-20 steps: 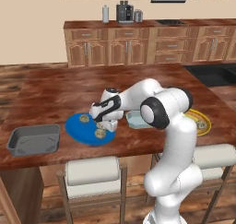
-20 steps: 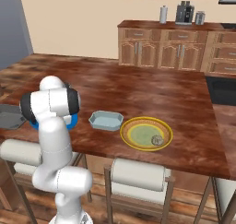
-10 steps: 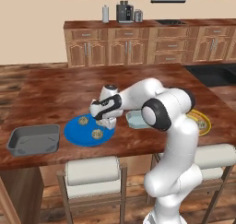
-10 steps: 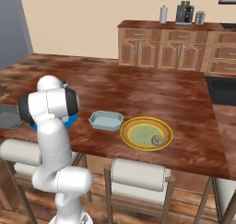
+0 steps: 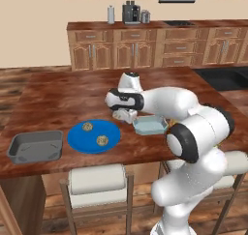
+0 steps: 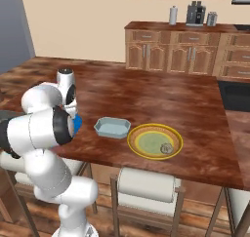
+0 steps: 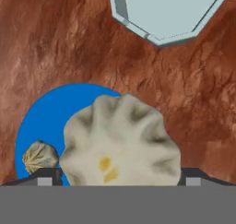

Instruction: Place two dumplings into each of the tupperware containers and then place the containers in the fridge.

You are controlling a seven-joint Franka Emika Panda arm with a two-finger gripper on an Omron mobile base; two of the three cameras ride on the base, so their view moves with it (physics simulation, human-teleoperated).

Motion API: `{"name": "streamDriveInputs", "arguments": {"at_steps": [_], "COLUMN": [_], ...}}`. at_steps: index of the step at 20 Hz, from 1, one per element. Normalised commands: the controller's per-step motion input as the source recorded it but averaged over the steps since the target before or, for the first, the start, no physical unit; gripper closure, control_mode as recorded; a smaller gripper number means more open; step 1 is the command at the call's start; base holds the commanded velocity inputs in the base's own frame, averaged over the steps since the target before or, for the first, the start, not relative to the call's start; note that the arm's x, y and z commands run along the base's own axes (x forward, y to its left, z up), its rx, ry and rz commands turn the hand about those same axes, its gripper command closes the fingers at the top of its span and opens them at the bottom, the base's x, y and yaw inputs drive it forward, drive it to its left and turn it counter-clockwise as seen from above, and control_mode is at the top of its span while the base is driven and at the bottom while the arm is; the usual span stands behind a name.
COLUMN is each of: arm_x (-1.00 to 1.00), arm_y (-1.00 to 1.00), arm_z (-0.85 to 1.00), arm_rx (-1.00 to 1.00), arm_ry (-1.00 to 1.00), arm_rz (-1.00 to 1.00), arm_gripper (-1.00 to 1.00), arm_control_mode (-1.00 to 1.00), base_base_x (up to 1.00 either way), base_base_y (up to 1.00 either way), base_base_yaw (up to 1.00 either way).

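Observation:
My gripper (image 5: 124, 116) hangs just above the counter between the round blue plate (image 5: 80, 137) and the small pale blue container (image 5: 150, 125), shut on a dumpling (image 7: 120, 140). In the hand view that dumpling bulges between the fingertips, with the pale blue container (image 7: 170, 11) empty ahead. Two dumplings (image 5: 87, 126) (image 5: 101, 140) lie on the blue plate. The dark grey container (image 5: 36, 146) sits empty at the counter's left front. Another dumpling (image 6: 166, 148) rests on the yellow-green plate (image 6: 146, 142). The fridge is out of view.
White-cushioned stools (image 5: 98, 179) stand under the counter's front edge. Wooden cabinets (image 5: 145, 50) with a coffee machine line the back wall. Bare counter (image 6: 161, 99) stretches behind the pale blue container (image 6: 112, 127).
The gripper has risen off the blue plate with a dumpling and moved right, toward the pale blue container.

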Motion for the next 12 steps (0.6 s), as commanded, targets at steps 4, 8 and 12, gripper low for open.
{"name": "streamDriveInputs", "arguments": {"at_steps": [4, 8, 12], "arm_x": [-0.95, -0.51, 0.14], "arm_y": [-1.00, -1.00, -0.85], "arm_z": [0.48, 0.01, -0.01], "arm_rx": [0.00, -0.01, -0.06], "arm_ry": [0.00, 0.04, 0.18], "arm_rz": [0.02, 0.08, 0.09], "arm_gripper": [1.00, 1.00, 1.00], "arm_control_mode": [-1.00, -1.00, -1.00], "base_base_x": [0.00, 0.00, 0.00], "base_base_y": [0.00, 0.00, 0.00], "base_base_yaw": [0.00, 0.00, 0.00]}}
